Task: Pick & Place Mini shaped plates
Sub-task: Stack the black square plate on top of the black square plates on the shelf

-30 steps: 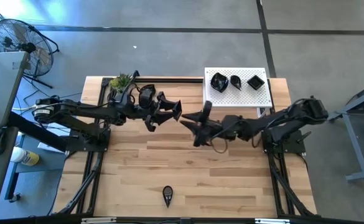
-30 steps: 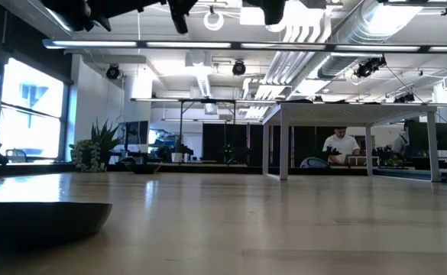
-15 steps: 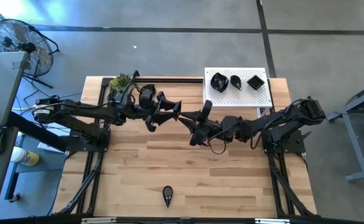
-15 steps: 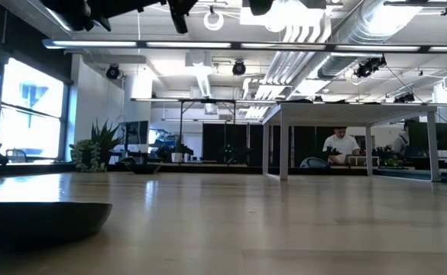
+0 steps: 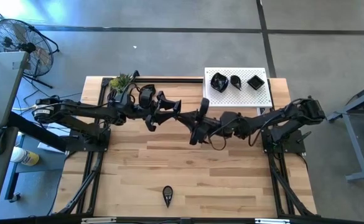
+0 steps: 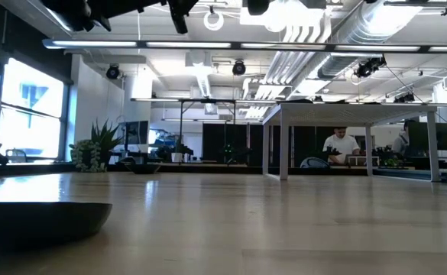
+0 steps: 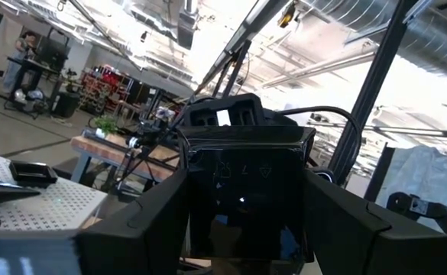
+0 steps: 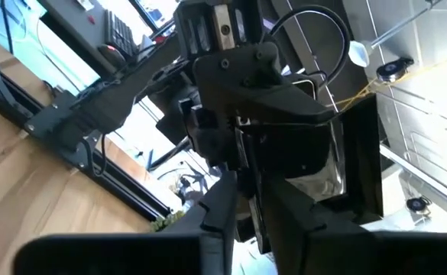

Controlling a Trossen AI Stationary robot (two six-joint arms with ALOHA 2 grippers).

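Note:
A glossy black square plate (image 7: pixel 246 191) hangs in mid-air over the middle of the table. My left gripper (image 7: pixel 246 221) is shut on it, reaching in from the table's left (image 5: pixel 171 112). My right gripper (image 8: pixel 250 206) meets the same plate (image 8: pixel 315 153) from the right (image 5: pixel 192 122), fingers close together on its edge. Three more black plates (image 5: pixel 236 81) rest on the white perforated platform (image 5: pixel 241 96). A teardrop plate (image 5: pixel 167 195) lies flat on the wood near the front edge and looms at the left of the low view (image 6: pixel 43 221). My left gripper pinches the square plate across its width, one finger on each of two opposite edges (image 7: pixel 195 206). The fingers come roughly level from the table's left. The plate stands on edge between them, lifted well clear of the table. My right gripper has the plate's near edge (image 8: pixel 247 191) between its two fingers (image 8: pixel 223 200), which are close together. They come roughly level from the table's right. Whether both pads press the edge, I cannot tell. The plate stays clear of the table.
A small green plant (image 5: pixel 121 81) stands at the far left corner, just behind the left arm. The white platform fills the far right corner. Bare wood lies between the arms and the teardrop plate. A fan (image 5: pixel 20 43) stands off the table's left.
My right gripper has edged toward the table's left, closing the gap to my left gripper, and now meets the plate held there. The left gripper and the plate have kept still.

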